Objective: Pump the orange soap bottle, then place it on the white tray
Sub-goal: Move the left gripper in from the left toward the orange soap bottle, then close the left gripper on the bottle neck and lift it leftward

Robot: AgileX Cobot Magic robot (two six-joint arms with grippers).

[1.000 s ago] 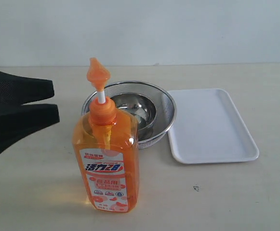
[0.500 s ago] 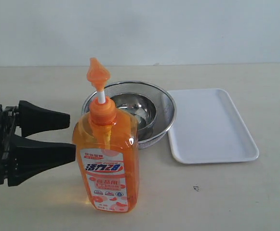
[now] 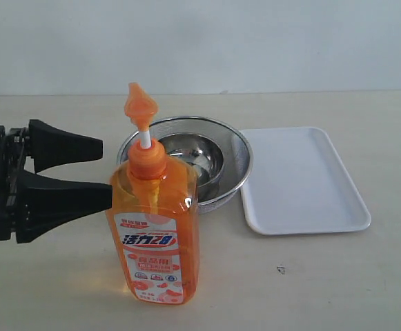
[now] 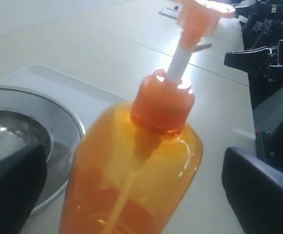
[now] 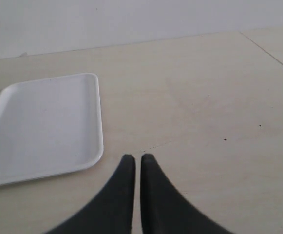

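Observation:
The orange soap bottle [image 3: 155, 227] stands upright at the front of the table, its orange pump head [image 3: 140, 105] raised on the white stem. My left gripper [image 3: 105, 170] is open and comes in from the left at shoulder height; one fingertip reaches the bottle's side and the other stops short, left of its neck. In the left wrist view the bottle [image 4: 131, 170] fills the space between the two dark fingers [image 4: 260, 190], with gaps on both sides. The white tray [image 3: 300, 179] lies flat to the right. My right gripper [image 5: 133, 158] is shut over bare table beside the tray [image 5: 44, 126].
A steel mesh bowl [image 3: 238, 148] with a smaller steel bowl [image 3: 200, 158] inside sits just behind the bottle, touching the tray's left edge. A pale wall runs along the table's far edge. The other arm's black base [image 4: 270, 53] shows in the left wrist view.
My left gripper has moved right and turned, from well left of the bottle to having its fingers at the bottle's shoulder. The bottle, bowls and tray have not moved.

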